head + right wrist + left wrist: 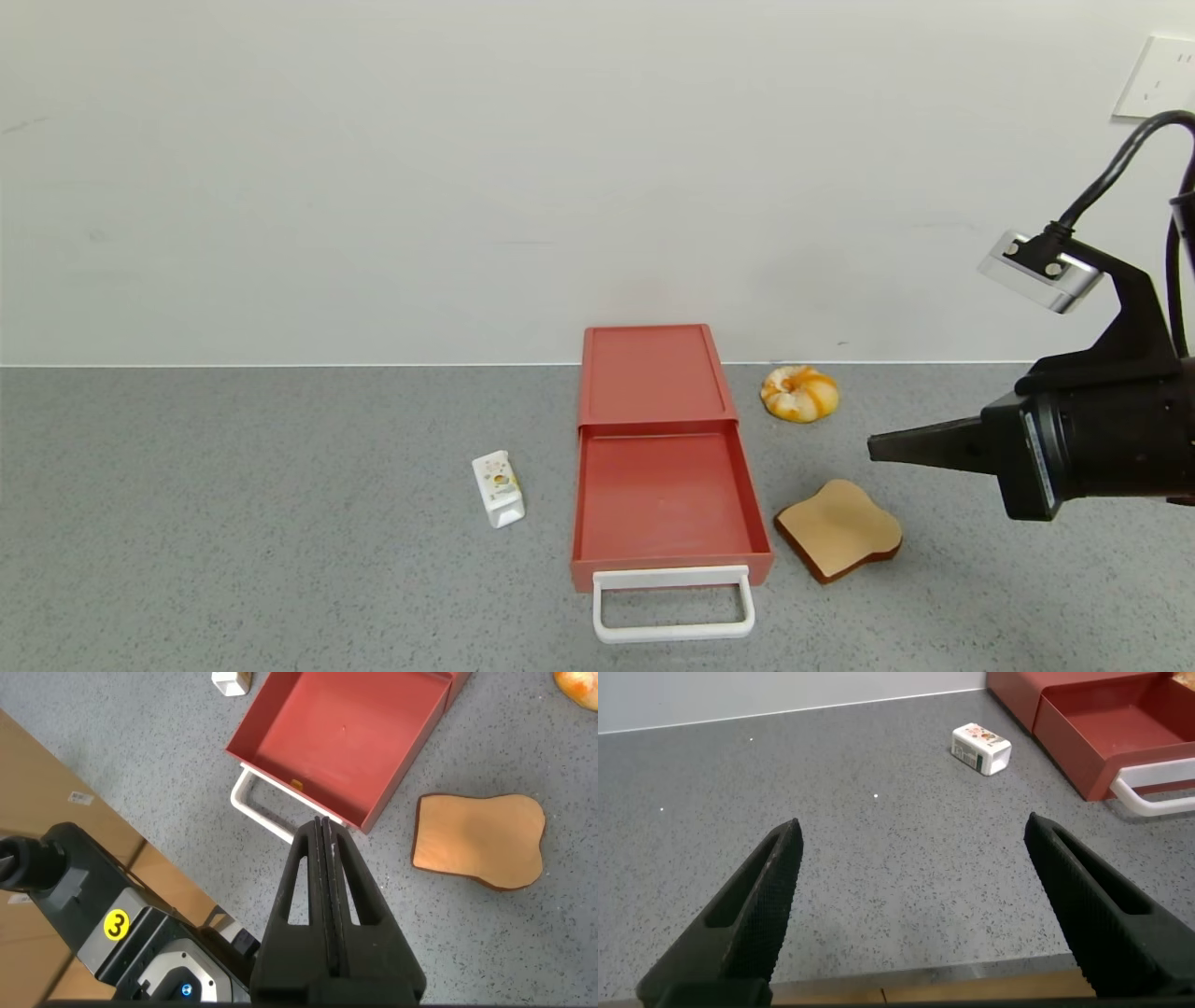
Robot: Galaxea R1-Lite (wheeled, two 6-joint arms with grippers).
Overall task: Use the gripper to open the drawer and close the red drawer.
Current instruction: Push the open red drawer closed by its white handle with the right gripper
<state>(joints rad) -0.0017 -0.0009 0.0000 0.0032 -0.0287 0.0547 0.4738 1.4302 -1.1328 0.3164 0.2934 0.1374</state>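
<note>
the red drawer is seen at the middle of the grey counter, its tray pulled out and empty, so only the closing seems left. the right gripper is held above the toast slice, fingers pressed together, probably so that the white handle can be pushed. the left gripper is kept aside, fingers spread, well short of the small carton.

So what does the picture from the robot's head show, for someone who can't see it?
A flat red drawer sits pulled open and empty on a grey table, its white handle nearest the robot. The right hand, shut, hovers to its right above toast; a bun and small carton lie nearby.
</note>
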